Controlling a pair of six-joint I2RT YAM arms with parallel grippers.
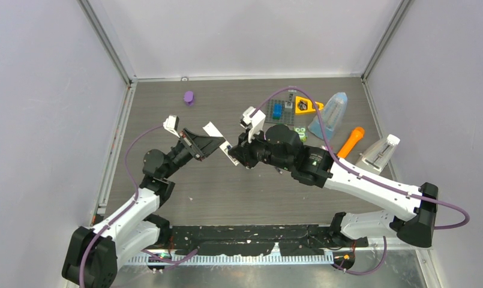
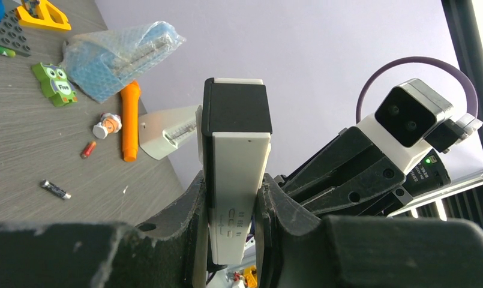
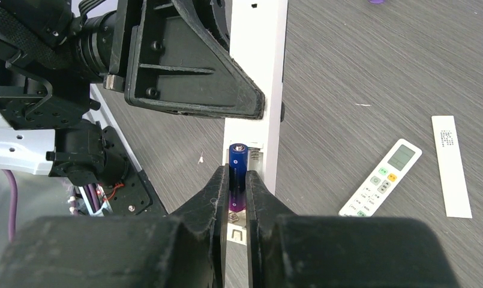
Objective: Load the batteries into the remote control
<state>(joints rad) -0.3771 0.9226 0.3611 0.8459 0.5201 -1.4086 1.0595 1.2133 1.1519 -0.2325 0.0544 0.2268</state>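
Left jaws clamp slim white plastic remote with black end (image 2: 236,150), held clear of grey counter (image 2: 17,150) so its bay faces the other jaws. Right jaws pinch small blue cylindrical battery (image 3: 237,163), tip at open bay; seating depth unclear, probably partial.

You can read no word on the green owl block (image 2: 57,84) at ten o'clock, left wrist view. Raised marks on the upright remote (image 2: 236,162) at six o'clock are illegible.

Blue battery (image 3: 237,171) against white remote (image 3: 269,60)
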